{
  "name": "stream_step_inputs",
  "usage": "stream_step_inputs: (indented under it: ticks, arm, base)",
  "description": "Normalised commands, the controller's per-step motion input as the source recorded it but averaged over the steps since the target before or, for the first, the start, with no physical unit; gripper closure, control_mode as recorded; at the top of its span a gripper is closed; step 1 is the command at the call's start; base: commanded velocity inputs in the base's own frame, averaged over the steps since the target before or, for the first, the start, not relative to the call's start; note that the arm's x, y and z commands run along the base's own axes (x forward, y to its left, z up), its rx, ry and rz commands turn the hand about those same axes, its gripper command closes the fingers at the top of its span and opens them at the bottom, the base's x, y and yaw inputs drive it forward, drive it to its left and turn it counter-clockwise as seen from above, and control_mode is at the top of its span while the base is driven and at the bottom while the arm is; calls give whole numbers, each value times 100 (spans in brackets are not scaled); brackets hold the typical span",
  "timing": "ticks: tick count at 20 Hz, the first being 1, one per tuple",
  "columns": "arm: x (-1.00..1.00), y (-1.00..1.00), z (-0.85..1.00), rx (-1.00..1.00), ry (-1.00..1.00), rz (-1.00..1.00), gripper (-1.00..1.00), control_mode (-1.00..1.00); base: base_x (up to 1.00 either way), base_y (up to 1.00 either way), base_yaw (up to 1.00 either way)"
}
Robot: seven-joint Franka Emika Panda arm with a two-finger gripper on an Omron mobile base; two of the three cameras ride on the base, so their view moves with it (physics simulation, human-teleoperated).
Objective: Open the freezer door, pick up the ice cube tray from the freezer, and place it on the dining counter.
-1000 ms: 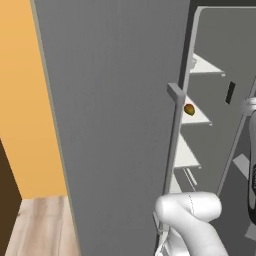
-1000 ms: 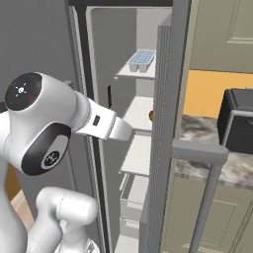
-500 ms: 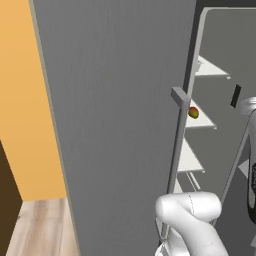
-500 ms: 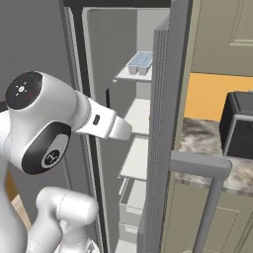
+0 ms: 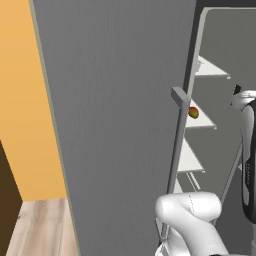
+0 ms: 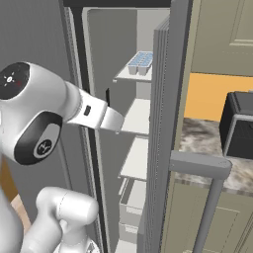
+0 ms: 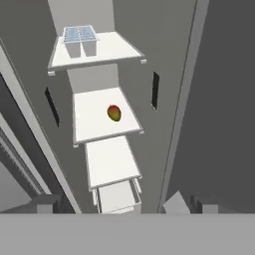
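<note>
The freezer (image 6: pixel 126 59) stands open, its white shelves stacked one above another. The ice cube tray (image 7: pixel 79 35) sits on the top shelf (image 7: pixel 107 50); a small red-green fruit (image 7: pixel 114 113) lies alone on the shelf below, and a drawer (image 7: pixel 117 196) sits lowest. The freezer door (image 5: pixel 120 125) is swung wide, its bar handle (image 5: pixel 177 150) on the near edge. The gripper (image 7: pixel 124 206) is spread wide, holding nothing, well apart from the tray. The right base view adds a granite countertop (image 6: pixel 197 143) with a black appliance (image 6: pixel 239 123); the left one adds an orange wall (image 5: pixel 30 125) and wood floor (image 5: pixel 40 230).
</note>
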Motion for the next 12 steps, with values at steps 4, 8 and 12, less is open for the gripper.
stream_step_inputs:
  ticks: [4, 8, 12]
  arm:
    - [22, 6, 59, 11, -1, 0, -100, -100]
    - [11, 3, 57, 24, 0, 0, -100, -100]
    - [0, 7, 25, 31, 0, -2, -100, -100]
  base:
    - [0, 0, 0]
    - [0, 0, 0]
    - [0, 0, 0]
